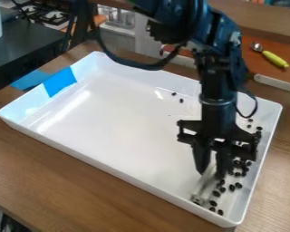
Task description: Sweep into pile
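My gripper (pixel 211 174) hangs over the right part of the white tray (pixel 117 108), pointing down. Its fingers are closed on a pale, see-through tool (pixel 203 189), which slants down toward the tray's near wall; the tool's exact shape is hard to make out. Several small dark pieces (pixel 215 193) lie just right of the tool, in a loose band along the tray's right side. A couple more dark pieces (pixel 181 100) lie apart toward the far side, left of the arm.
Tray walls surround the work area. Blue tape (pixel 60 81) covers part of the left wall and runs onto the wooden table (pixel 69 181). Behind the tray at the right are a yellow-green-handled scoop (pixel 274 59) and a white strip on the edge of an orange-brown board (pixel 273 82).
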{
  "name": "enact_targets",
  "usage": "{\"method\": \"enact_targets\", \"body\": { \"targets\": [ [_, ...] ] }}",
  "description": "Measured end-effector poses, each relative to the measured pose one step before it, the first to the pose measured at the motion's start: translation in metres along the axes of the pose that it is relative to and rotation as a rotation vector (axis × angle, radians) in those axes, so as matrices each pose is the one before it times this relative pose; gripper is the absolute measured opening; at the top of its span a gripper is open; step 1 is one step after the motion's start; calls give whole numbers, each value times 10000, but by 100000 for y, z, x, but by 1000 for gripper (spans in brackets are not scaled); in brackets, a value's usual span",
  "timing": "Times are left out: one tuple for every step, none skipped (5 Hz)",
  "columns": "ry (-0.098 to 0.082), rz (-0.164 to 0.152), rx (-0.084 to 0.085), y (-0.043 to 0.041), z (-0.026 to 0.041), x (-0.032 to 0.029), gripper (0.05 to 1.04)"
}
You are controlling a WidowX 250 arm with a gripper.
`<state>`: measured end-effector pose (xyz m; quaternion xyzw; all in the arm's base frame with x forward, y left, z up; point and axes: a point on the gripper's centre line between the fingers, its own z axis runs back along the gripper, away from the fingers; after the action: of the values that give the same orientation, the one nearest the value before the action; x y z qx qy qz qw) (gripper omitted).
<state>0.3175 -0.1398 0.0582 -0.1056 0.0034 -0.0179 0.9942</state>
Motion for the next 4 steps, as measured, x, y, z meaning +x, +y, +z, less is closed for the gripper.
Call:
{"method": "enact_targets", "body": {
  "targets": [
    [116,58,-305,383,835,404,321],
    [-206,366,-353,3273,2865,703,321],
    [-533,549,-212,4505,3472,1445,321],
    [-423,300,246,3448,1751,1257,321]
  ]
}}
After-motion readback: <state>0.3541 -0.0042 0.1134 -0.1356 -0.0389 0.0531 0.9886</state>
